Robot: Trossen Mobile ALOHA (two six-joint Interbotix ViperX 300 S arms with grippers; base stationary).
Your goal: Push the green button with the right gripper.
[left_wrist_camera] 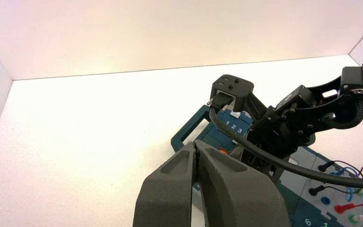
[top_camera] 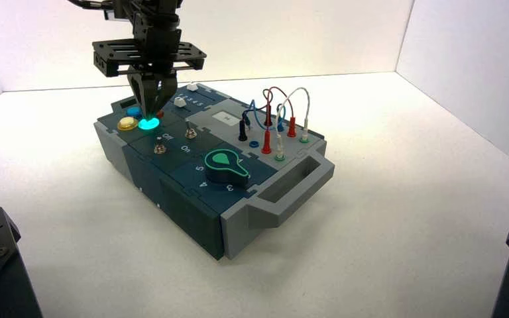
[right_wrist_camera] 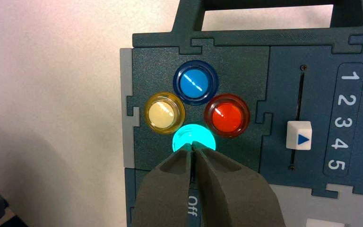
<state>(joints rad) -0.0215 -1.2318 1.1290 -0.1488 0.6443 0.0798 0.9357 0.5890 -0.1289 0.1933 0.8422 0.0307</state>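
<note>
The green button [right_wrist_camera: 194,135] glows bright cyan among four coloured domes on the dark box [right_wrist_camera: 151,61]. My right gripper [right_wrist_camera: 192,147] is shut, and its joined tips rest on the button's near edge. From above, the right gripper [top_camera: 150,114] comes straight down onto the lit green button [top_camera: 148,124] at the box's far left corner. My left gripper [left_wrist_camera: 196,144] is shut and empty. It hangs off to the side of the box, facing the right arm [left_wrist_camera: 283,127].
Yellow [right_wrist_camera: 164,112], blue [right_wrist_camera: 195,82] and red [right_wrist_camera: 226,115] buttons crowd the green one. A white slider [right_wrist_camera: 298,135] sits between 3 and 4. Toggle switches [top_camera: 189,132], a green dial knob [top_camera: 225,164] and plugged wires [top_camera: 280,126] fill the rest of the box.
</note>
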